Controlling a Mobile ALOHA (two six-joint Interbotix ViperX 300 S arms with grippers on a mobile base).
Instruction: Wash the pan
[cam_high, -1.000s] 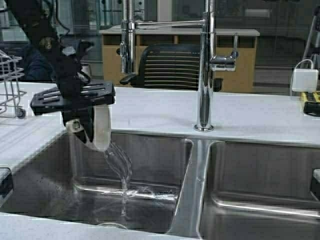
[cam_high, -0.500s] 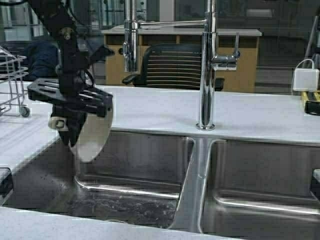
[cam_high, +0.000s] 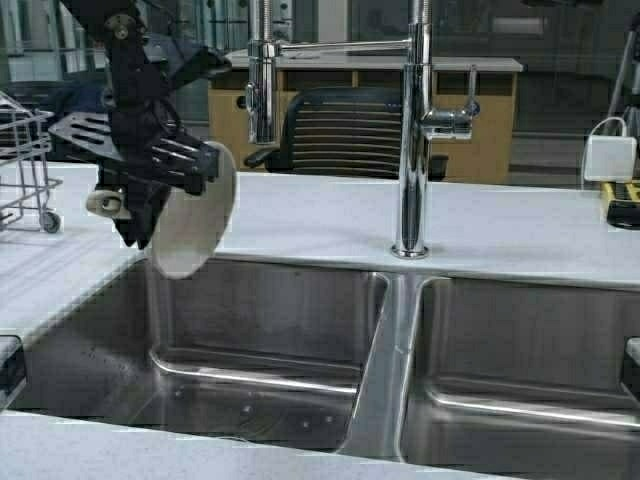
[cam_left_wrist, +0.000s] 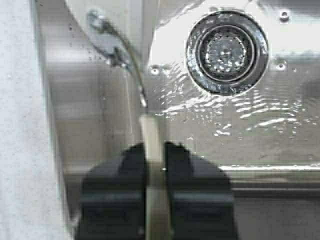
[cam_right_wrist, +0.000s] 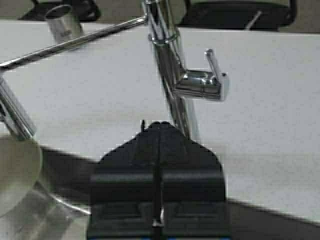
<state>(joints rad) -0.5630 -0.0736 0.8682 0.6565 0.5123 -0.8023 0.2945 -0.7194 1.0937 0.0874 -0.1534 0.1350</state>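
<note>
Your left gripper (cam_high: 135, 215) clamps the small round cream pan (cam_high: 192, 215) by its handle, tipped on edge over the left steel sink basin (cam_high: 260, 330); right gripper (cam_right_wrist: 159, 165) jaws pressed together near the chrome faucet (cam_high: 412, 130).

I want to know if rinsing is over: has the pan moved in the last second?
Yes. The pan, clamped by the left gripper, has risen from below the counter edge to level with it, and no water pours off it now.

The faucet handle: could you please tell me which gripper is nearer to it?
Right. The right gripper, shut, faces the faucet handle closely. The left gripper holds the pan above the left sink basin, farther away.
</note>
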